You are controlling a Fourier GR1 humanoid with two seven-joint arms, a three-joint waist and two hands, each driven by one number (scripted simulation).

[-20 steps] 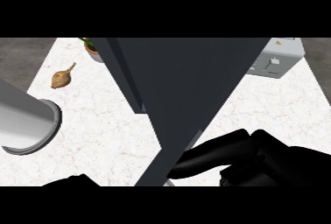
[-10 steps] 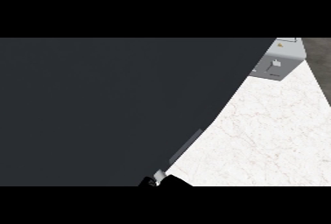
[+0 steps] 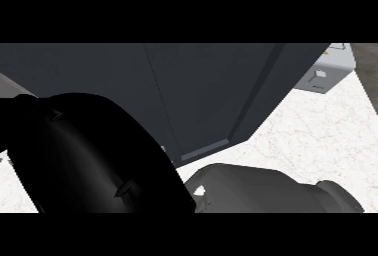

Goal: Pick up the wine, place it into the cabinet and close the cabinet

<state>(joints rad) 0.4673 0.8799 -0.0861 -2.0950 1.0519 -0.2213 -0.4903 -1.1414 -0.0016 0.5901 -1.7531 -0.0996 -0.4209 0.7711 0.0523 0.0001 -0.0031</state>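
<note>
Lower left: big black mass [image 3: 81,160] fills the frame, probably the left hand or arm close to the camera; can't tell its fingers or whether it holds anything. Centre: dark cabinet [image 3: 199,90], door apparently closed or nearly. Lower right: grey forearm [image 3: 258,190]; right hand unseen. White worktop [image 3: 317,145] right. Wine not visible, probably inside.

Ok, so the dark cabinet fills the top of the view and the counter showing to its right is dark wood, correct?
Not quite. The head view does show the dark cabinet filling the top, but the counter showing to its right is white with faint marble veining, not dark wood.
</note>
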